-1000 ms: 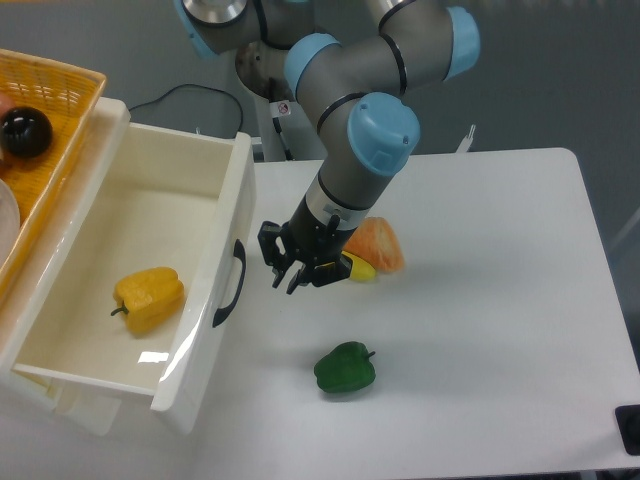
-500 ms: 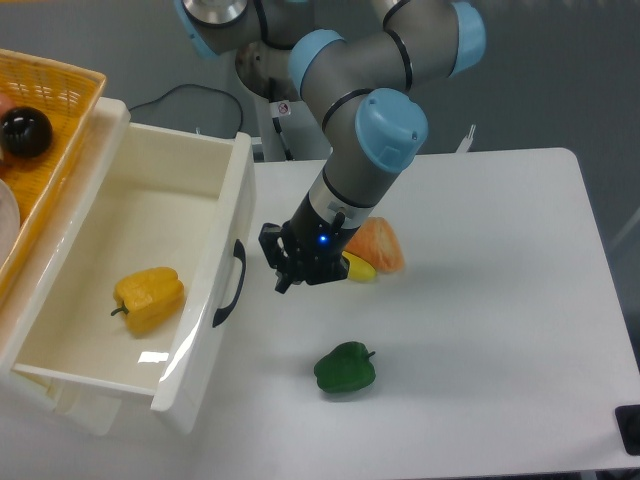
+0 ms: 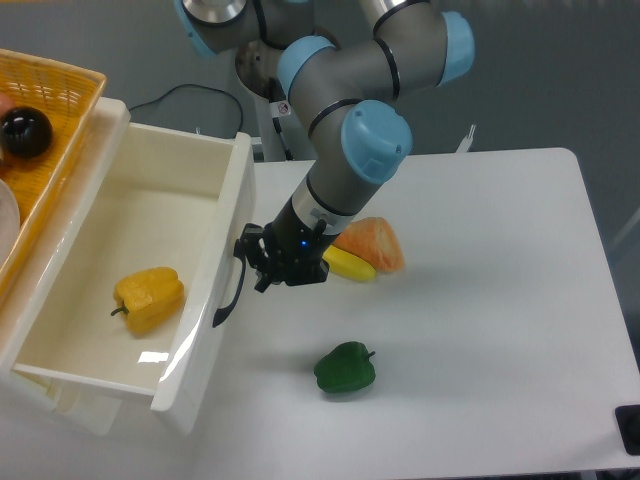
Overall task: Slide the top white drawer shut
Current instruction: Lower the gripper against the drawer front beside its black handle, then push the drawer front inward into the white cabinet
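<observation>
None of the push is done: top white drawer [image 3: 120,270] sits wide open, and the gripper [image 3: 252,262], fingers pressed together, waits at its black handle's [image 3: 230,285] 3 o'clock side.

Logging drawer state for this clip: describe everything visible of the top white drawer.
The top white drawer is a deep, glossy cream-white plastic box, pulled well out over the table's left side. Its front panel carries one black arched handle. A yellow bell pepper lies inside on the floor. The gripper is at the handle; contact cannot be confirmed.
</observation>
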{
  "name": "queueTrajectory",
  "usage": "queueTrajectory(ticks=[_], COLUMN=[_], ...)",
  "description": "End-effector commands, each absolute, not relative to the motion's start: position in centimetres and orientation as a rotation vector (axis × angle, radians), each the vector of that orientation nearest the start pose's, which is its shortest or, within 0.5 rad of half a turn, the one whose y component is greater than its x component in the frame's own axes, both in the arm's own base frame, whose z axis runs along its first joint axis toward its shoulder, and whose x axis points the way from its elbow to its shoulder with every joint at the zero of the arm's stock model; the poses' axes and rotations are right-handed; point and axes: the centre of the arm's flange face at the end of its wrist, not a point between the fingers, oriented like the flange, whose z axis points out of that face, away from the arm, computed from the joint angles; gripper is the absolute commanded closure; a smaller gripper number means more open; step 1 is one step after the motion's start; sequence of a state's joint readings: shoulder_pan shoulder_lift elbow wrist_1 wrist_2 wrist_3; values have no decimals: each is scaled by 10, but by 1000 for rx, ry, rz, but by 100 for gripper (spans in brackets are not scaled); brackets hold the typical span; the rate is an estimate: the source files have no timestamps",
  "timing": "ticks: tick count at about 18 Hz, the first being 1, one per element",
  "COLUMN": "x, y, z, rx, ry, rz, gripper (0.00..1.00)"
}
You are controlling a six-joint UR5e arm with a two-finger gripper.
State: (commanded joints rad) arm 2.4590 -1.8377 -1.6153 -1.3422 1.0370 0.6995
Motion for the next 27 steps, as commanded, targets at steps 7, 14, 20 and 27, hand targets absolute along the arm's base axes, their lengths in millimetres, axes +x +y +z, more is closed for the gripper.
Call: queueTrajectory(ticks=[7,14,20,27], x=[-330,-321,-315,-299], y=[507,513,516,525], z=[360,361,361,363], rx=[-2728,-2731,-2737,-2733], ry=[-292,-269,-256,-219], rz=[-626,-634,-644,-659], gripper=[98,98,98,97])
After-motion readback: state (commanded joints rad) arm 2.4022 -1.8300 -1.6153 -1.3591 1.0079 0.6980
